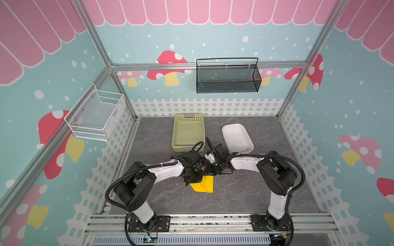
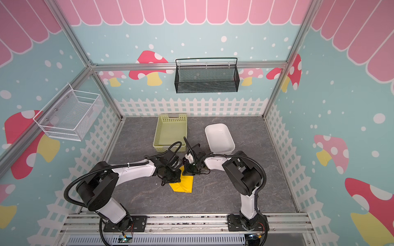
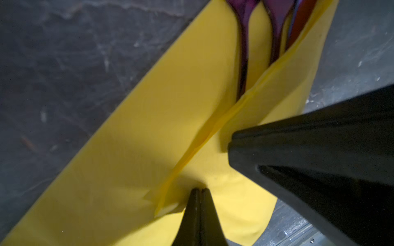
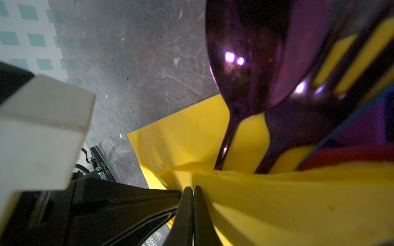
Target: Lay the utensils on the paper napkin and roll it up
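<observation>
While the utensils (image 4: pixel 251 70) are lying on the paper napkin (image 1: pixel 205 185) at mid-table (image 1: pixel 245 191), one flap covering their handles, the left gripper (image 3: pixel 200 190) and right gripper (image 4: pixel 193 187), both clenched, are bearing on that fold: rolling is beginning, likely needing the flap pushed further over without tearing.

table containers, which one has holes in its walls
The pale green basket, beside the white tub; the tub's walls are plain and solid.

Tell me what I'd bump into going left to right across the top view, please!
Wire basket on the wall → green basket → white tub.
</observation>
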{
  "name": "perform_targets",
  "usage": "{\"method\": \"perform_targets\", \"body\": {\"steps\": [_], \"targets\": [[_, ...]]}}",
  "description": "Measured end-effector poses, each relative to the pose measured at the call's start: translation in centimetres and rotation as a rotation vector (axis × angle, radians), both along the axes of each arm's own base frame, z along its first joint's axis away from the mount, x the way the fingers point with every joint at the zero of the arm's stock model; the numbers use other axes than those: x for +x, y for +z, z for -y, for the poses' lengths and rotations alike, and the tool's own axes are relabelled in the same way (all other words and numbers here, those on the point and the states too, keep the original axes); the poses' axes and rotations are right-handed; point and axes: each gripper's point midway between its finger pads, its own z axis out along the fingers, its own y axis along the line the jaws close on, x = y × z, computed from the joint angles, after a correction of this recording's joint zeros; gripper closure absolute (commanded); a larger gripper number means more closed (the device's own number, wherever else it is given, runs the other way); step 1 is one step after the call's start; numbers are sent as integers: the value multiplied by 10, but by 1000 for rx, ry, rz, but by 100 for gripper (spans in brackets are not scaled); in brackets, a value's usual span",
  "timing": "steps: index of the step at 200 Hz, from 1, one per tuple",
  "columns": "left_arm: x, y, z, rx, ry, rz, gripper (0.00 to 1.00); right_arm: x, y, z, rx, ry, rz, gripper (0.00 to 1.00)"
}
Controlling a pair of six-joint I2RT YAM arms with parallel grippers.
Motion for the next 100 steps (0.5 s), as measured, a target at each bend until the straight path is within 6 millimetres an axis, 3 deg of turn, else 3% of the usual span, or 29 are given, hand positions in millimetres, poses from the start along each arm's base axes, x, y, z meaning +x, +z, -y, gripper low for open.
{"method": "perform_targets", "body": {"steps": [100], "targets": [[0,0,0,-16,6,5,100,-1,-4,-1,-49,17,10,80]]}}
